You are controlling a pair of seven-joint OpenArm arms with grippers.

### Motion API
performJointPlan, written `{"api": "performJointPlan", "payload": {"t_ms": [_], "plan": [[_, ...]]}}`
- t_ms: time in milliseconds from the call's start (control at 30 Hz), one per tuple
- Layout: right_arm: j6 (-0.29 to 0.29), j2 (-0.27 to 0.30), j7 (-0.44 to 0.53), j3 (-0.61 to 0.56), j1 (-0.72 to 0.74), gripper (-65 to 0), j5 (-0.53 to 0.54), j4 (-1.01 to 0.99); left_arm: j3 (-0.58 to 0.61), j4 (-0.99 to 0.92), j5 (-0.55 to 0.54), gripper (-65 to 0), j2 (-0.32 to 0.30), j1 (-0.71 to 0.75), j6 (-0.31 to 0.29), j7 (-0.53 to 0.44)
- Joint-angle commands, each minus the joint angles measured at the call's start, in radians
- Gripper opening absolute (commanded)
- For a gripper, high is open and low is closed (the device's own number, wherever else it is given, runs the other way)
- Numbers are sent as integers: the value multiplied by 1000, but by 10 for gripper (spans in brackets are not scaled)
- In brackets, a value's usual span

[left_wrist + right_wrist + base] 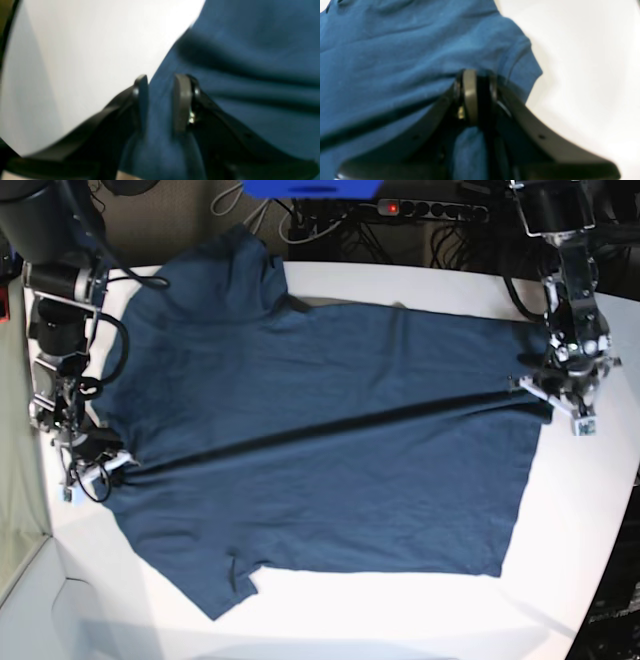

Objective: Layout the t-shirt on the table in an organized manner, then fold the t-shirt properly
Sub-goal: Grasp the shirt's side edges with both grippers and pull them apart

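Navy-blue t-shirt (330, 380) is lying across the white table (330, 635), its nearer part spreading toward the table's near side, with a small folded-over flap and a rounded corner showing at the lower left of the base view. Beyond that, a long dark crease is running from one side to the other between the two grippers. At the view's left, the right gripper (483, 75) is standing narrow over the cloth at the crease's end; at the right, the left gripper (158, 82) is standing partly apart at the opposite edge. The right gripper is pinching fabric; the left is not. Farther back, the cloth is stretching toward the far side, bunching into wrinkles at upper left.
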Motion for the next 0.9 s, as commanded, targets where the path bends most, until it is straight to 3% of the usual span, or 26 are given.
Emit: {"api": "performJointPlan", "payload": {"t_ms": [0, 200, 500, 667, 867], "plan": [[6, 20, 6, 3, -9, -591, 4, 56, -6, 69, 3, -473, 0, -21, 1, -27], [6, -19, 5, 3, -207, -591, 4, 444, 3, 207, 3, -471, 12, -73, 1, -36], [6, -57, -92, 14, -453, -591, 4, 833, 126, -258, 13, -471, 28, -343, 1, -40], [6, -102, -136, 52, -575, -591, 4, 1011, 201, -523, 13, -472, 26, -431, 7, -215], [6, -143, -176, 83, -677, -591, 4, 1124, 212, -744, 14, -472, 8, -486, 9, -423]]}}
